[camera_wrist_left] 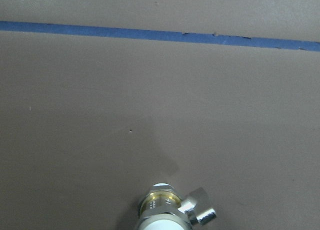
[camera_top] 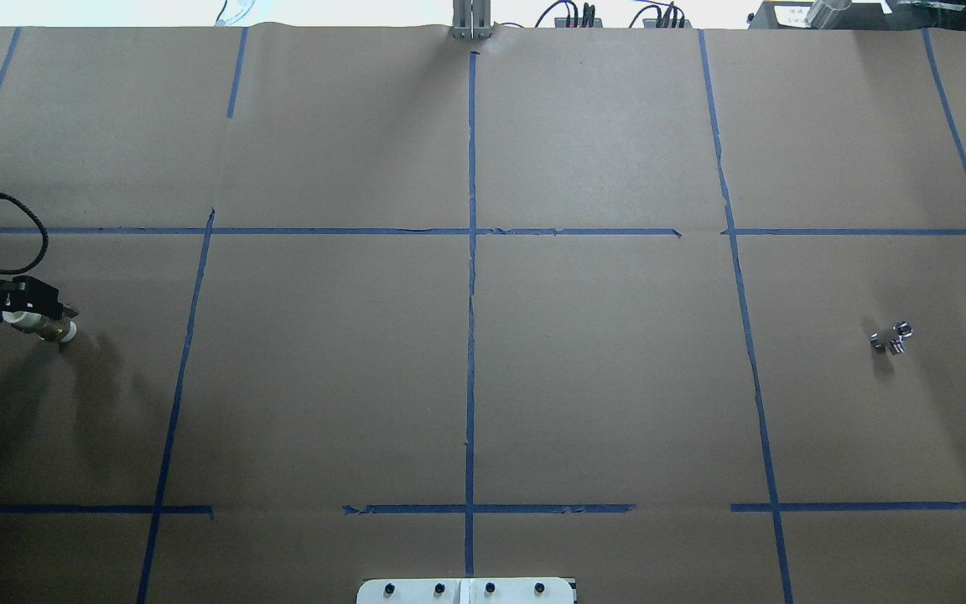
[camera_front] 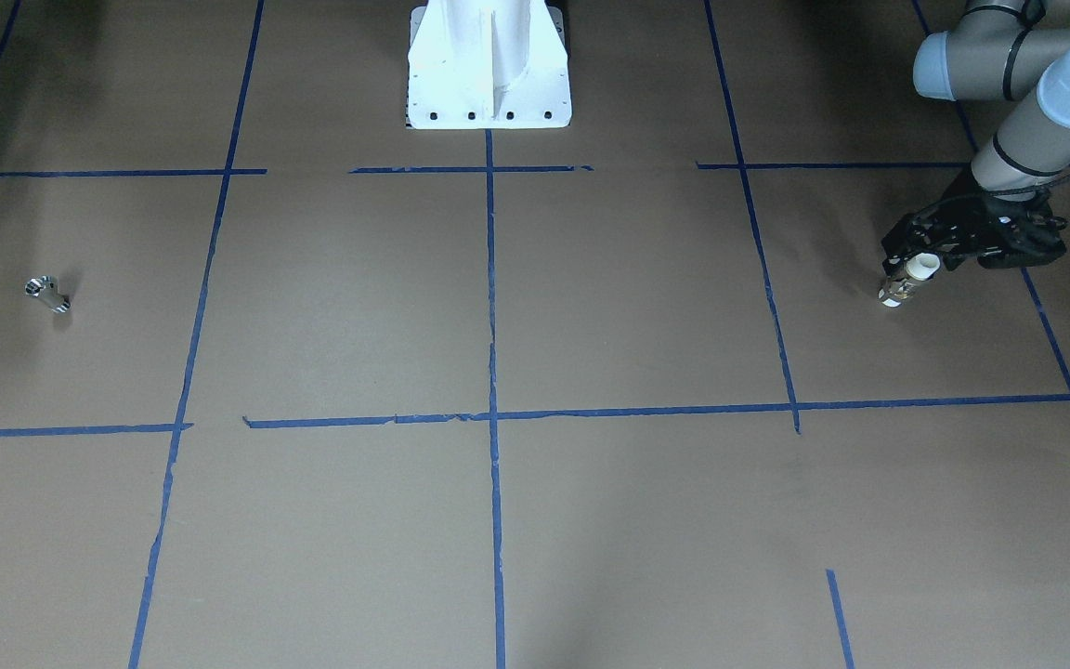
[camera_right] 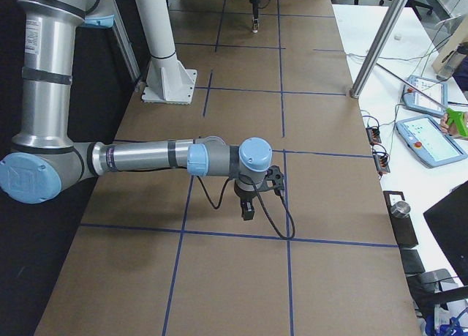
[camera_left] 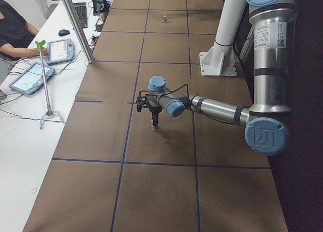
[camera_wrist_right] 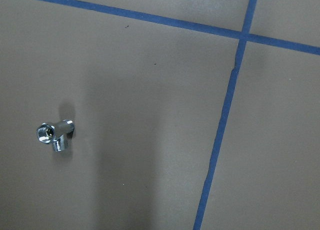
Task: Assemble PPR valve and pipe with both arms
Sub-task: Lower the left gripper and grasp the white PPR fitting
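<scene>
Far left of overhead frame: L gripper (camera_top: pixel 47 315) closing on PPR valve (camera_top: pixel 45 326). Far right, mid-height: pipe (camera_top: pixel 892 337) loose on table (camera_top: pixel 483 377), well apart from valve, nearer R gripper (camera_right: pixel 247 213). R grip state: can't tell. Pipe lower left in R wrist cam.

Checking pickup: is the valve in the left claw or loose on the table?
Still loose on the table: left claw is only closing around the valve.

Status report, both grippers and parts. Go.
Left gripper closing on valve. Right gripper: state unclear. Pipe loose on table, far side from valve. Nothing between them.
</scene>
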